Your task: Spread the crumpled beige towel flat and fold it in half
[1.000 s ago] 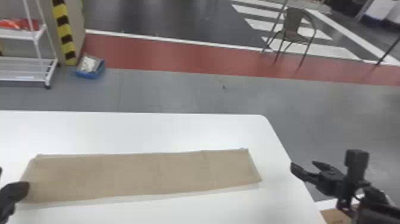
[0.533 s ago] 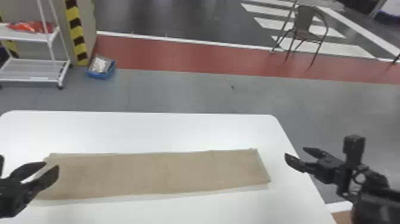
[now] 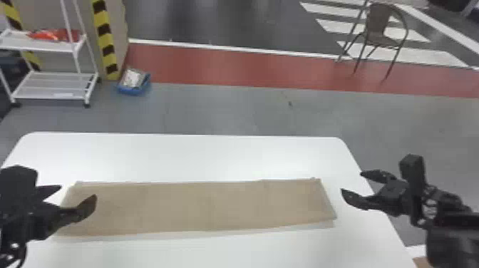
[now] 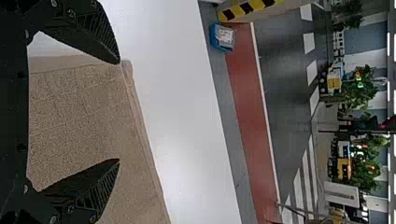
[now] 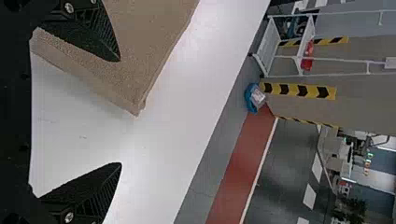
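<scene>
Left gripper (image 3: 78, 192), right gripper (image 3: 351, 182) — spread (wide).

The beige towel (image 3: 199, 208) lies flat on the white table, folded into a long, thin strip. It runs from side to side, with a bit of the under layer peeking out along its near edge.

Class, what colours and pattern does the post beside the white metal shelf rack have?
Yellow and black slanted stripes, showing best in the head view.

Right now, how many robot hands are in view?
2: left hand over the left end of the towel, right hand beyond its right end, near the right edge of the table.
</scene>
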Robot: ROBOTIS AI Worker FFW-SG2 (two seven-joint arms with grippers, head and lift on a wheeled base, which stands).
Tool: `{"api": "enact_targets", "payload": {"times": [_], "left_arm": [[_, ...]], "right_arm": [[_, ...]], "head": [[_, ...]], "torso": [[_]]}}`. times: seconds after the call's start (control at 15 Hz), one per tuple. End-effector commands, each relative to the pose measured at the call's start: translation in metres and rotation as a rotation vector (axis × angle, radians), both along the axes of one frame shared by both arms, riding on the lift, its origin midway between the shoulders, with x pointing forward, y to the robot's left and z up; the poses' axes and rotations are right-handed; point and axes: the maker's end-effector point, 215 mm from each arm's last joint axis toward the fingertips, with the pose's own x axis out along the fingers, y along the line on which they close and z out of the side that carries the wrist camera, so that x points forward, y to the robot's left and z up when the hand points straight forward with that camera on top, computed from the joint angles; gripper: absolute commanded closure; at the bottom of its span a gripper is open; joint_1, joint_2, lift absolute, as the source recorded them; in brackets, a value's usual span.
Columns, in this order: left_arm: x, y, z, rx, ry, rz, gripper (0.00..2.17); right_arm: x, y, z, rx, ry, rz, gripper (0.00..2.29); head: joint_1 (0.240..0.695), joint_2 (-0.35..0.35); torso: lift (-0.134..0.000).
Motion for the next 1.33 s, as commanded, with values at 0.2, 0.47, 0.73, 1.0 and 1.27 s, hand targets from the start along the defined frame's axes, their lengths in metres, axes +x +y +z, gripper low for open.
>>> {"api": "enact_targets", "payload": {"times": [0.2,0.47,0.73,1.0,1.27], "left_arm": [[0.014,0.002,-0.012,0.015,0.003,0.028,0.15],[0.015,0.004,-0.02,0.025,0.016,0.027,0.15],[0.004,0.01,-0.03,0.016,0.033,0.04,0.15],[0.002,0.009,-0.033,0.016,0.045,0.038,0.21],[-0.001,0.01,-0.037,0.009,0.053,0.038,0.21]], "right_arm": [[0.006,0.0,-0.011,-0.06,-0.015,0.057,0.15],[0.002,-0.005,-0.012,-0.052,-0.027,0.047,0.17],[-0.012,-0.026,-0.008,-0.039,-0.021,0.033,0.18],[-0.015,-0.034,-0.012,-0.038,-0.021,0.005,0.21],[-0.017,-0.029,-0.019,-0.021,-0.012,0.004,0.22]], "head": [[0.695,-0.195],[0.695,-0.19],[0.695,-0.204],[0.695,-0.219],[0.695,-0.225]], "torso": [[0.0],[0.0],[0.0],[0.0],[0.0]]}}
